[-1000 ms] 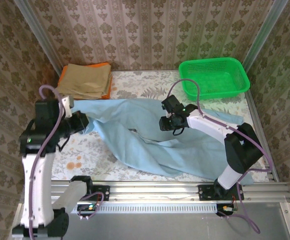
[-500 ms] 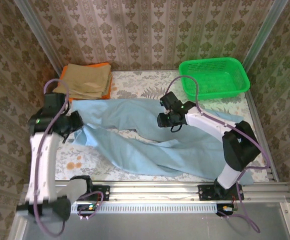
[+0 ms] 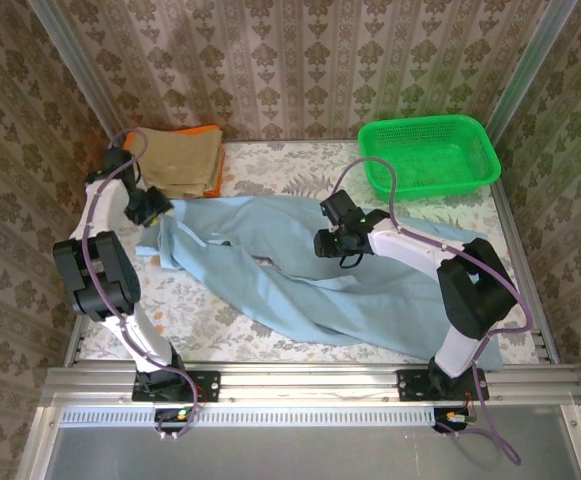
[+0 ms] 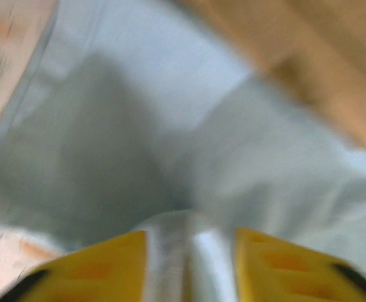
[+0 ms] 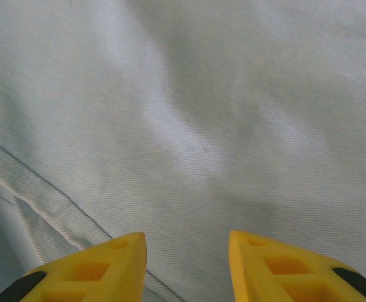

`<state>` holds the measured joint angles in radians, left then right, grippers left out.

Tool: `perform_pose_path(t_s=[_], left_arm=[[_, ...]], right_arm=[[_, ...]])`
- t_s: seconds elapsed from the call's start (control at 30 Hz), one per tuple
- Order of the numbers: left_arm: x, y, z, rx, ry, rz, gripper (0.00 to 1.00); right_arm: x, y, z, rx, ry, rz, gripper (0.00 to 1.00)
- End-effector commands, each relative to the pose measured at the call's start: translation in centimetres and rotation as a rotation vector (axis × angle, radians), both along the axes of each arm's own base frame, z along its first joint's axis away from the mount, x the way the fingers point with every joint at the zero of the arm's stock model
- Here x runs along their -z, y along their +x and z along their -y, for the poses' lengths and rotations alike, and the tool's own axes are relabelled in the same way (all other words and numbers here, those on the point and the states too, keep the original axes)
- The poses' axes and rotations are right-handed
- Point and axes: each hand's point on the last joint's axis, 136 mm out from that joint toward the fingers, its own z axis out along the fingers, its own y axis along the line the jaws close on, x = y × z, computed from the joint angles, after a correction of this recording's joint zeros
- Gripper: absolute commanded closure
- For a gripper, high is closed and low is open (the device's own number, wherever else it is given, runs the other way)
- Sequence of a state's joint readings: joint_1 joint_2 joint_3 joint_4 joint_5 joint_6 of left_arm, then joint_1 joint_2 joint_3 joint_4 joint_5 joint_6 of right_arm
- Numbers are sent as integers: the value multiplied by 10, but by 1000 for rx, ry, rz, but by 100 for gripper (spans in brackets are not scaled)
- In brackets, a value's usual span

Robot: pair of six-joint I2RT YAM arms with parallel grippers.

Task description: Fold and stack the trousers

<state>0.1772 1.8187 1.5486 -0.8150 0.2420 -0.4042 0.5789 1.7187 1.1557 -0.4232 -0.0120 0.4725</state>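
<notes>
The light sky-blue trousers (image 3: 300, 280) lie spread and rumpled across the table, from the far left to the near right. My left gripper (image 3: 156, 208) is at their far-left corner, beside the tan stack. In the left wrist view, which is blurred, its yellow fingers (image 4: 94, 264) stand apart with a raised ridge of the blue fabric (image 4: 138, 126) between them (image 4: 191, 264). My right gripper (image 3: 330, 245) hovers over the middle of the trousers. Its jaws (image 5: 188, 264) are apart just above flat blue cloth (image 5: 201, 113) and nothing is pinched.
Folded tan khaki trousers (image 3: 175, 160) rest on an orange cloth (image 3: 202, 130) at the far left corner. The tan stack (image 4: 308, 56) lies close ahead of the left fingers. A green basket (image 3: 420, 123) stands at the far right. Patterned walls close in on three sides.
My left arm swung from the near left to the far left, dragging the trousers' corner toward the tan stack, and its jaws have parted. The right gripper has hardly moved.
</notes>
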Motion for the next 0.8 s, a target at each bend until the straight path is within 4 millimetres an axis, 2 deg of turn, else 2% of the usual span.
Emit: perform_pose_path(t_s=[0.0,0.07,0.1,0.13,0.27,0.3,0.33,0.4,0.47,0.53,0.63,0.77], left_arm=[[-9,6,-10,23,2,10,0],[-15,-2,-8,19,-21,32,0],[-15,-15,-14,-12,24,19,0],[-14,-31,-19,-54,59,20,0],[5,-100,-9,-202,24,89,0],[12,-121,-10,-256,37,93,2],[17,-136,-7,-271,36,117,6],[21,-165,-15,-326,86,118,14],[21,-174,-12,-306,100,175,20],[16,-172,-6,-273,86,229,19],[13,-171,-6,-258,106,207,18],[61,-175,-13,-274,123,15,27]], right_arm=[[-8,-4,-6,0,33,18,59],[-11,-8,-10,-15,34,26,59],[-14,-8,-13,-19,37,35,59],[-15,-10,-16,-28,40,39,59],[-17,-19,-30,-63,51,45,59],[-18,-21,-33,-73,55,44,59],[-17,-24,-36,-83,53,46,59],[-16,-29,-40,-102,53,40,59],[-14,-33,-44,-119,52,38,59],[-11,-35,-47,-128,50,30,59],[-12,-35,-50,-134,54,32,59],[-16,-32,-52,-125,67,42,59]])
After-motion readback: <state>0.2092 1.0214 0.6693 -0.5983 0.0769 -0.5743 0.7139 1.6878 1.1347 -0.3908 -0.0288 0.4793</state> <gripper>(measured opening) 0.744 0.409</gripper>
